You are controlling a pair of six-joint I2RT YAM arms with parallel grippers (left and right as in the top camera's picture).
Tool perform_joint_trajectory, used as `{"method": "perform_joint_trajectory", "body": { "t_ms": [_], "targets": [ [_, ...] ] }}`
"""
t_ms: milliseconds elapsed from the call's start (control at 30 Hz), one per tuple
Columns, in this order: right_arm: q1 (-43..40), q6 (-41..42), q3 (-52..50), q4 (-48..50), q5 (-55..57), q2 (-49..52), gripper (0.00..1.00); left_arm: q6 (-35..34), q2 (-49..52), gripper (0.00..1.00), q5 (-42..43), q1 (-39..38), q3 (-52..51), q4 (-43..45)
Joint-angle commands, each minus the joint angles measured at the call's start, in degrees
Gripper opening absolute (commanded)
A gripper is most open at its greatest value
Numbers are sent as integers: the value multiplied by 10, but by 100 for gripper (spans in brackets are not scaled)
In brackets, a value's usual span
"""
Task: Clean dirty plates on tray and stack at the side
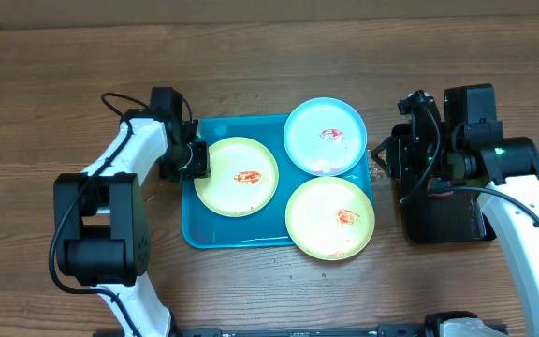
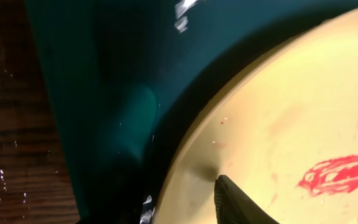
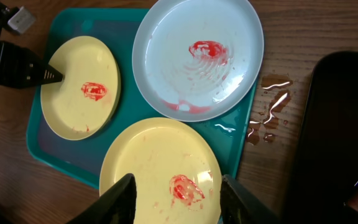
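Near plate (image 1: 330,217): pale yellow, red-smeared, overhanging the tray (image 1: 204,229) at its near right rim.
Right gripper (image 3: 178,180): held right of the tray, jaws apart, empty.
Left plate (image 1: 237,176): pale yellow, just right of the left gripper (image 1: 195,159) set at its rim.
Left grip: one finger (image 2: 235,200) is seen over the rim; the other is hidden, so closure cannot be told.
Far plate (image 1: 324,136): pale blue, far right.

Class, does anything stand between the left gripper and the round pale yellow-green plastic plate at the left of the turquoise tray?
Nothing visible does. The left gripper is at the left rim of the pale yellow-green plate, one finger lying over the rim; only bare turquoise tray surrounds that spot.
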Motion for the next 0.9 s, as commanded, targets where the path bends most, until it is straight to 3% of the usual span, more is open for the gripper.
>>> {"method": "perform_joint_trajectory", "body": {
  "t_ms": [0, 100, 133, 267, 433, 633, 867],
  "targets": [
    [4, 1, 12, 3, 5, -3, 41, -7, 13, 30, -10, -7, 8, 5],
    [4, 95, 12, 6, 64, -3, 32, -7, 13, 8, -32, -8, 8, 4],
    [4, 137, 12, 5, 98, -3, 27, -7, 13, 4, -38, -8, 8, 3],
    [-1, 212, 23, -7, 171, -3, 20, -7, 13, 4, -49, -8, 8, 0],
    [-54, 204, 60, -56, 216, 4, 20, -7, 13, 4, -49, -8, 8, 0],
    [-150, 126, 70, -93, 221, 66, 20, 10, 13, 4, -49, -8, 8, 0],
    [-158, 55, 70, -92, 204, 198, 16, 46, 13, 4, -49, -8, 8, 0]
  ]
}}
